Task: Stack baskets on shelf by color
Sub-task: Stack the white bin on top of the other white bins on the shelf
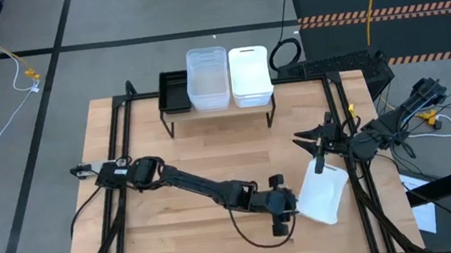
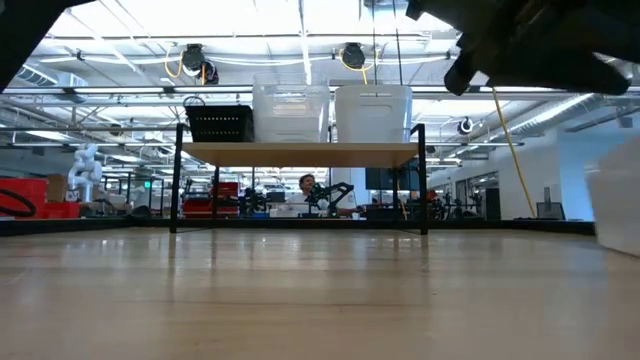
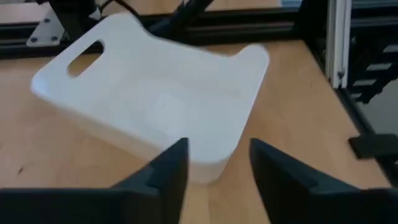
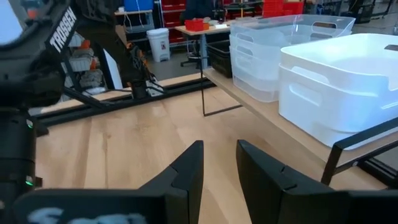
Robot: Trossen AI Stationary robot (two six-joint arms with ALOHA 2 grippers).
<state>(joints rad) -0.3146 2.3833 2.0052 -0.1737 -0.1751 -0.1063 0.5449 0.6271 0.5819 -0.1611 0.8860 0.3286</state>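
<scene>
High view: loose opaque white plastic basket (image 1: pixel 325 192) lies on the wooden tabletop (image 1: pixel 180 174) near the right edge, long axis diagonal. Left gripper (image 1: pixel 289 210) just beside its near corner, fingers apart, empty. Right gripper (image 1: pixel 316 143) sits just beyond the basket, fingers slightly apart, gripping nothing. Low light-wood shelf (image 1: pixel 219 110) well apart, already carrying black, clear and white baskets.

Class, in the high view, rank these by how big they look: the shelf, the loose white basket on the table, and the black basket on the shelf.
1. shelf, largest.
2. loose white basket, lying by the left gripper.
3. black basket, smallest; the clear stack beside it hides part of it, so its full size is unsure.
</scene>
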